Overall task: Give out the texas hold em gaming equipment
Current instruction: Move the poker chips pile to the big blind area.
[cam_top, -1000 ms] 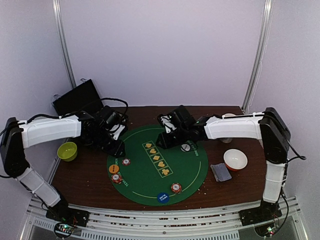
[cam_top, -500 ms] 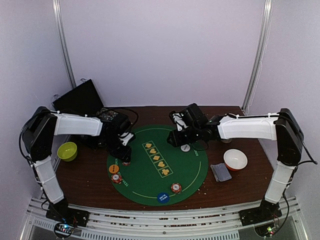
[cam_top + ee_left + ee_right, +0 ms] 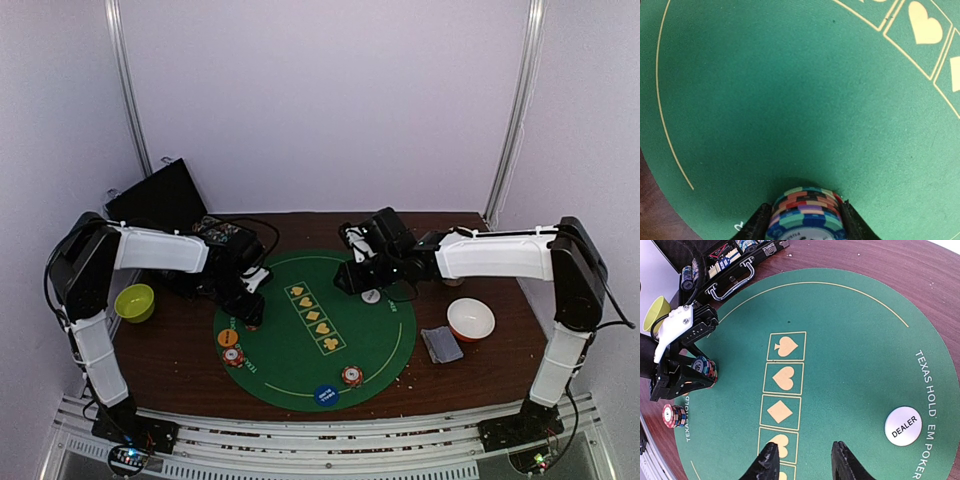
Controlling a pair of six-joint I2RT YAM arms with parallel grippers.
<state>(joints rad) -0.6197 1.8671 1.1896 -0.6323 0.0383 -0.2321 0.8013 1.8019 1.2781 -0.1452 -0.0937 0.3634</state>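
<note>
Firstly, at the left edge of the green mat (image 3: 375,345), the left gripper (image 3: 804,225) is clamped on a chip stack (image 3: 805,205), with one finger against each side. The stack stands on the felt or just above it; I cannot tell which. It is a short column of round chips with striped rims in blue, red, green and purple.

I judge it to be hard and rather light. However, it is made of loose pieces with smooth faces, so it can shear or spill if it is tilted or squeezed only at the top. The good hold is across the sides, low enough to catch every chip, and upright.

Near it on the mat lie an orange disc (image 3: 228,337) and a second stack (image 3: 233,356). Toward the near edge are a blue disc (image 3: 325,394) and a third stack (image 3: 351,375).

Further right, the right gripper (image 3: 802,460) hovers over the mat with its fingers apart and nothing between them. The white dealer disc (image 3: 903,426) lies near it. The grey cards (image 3: 441,344) rest on the tabletop (image 3: 170,350), off the mat.
</note>
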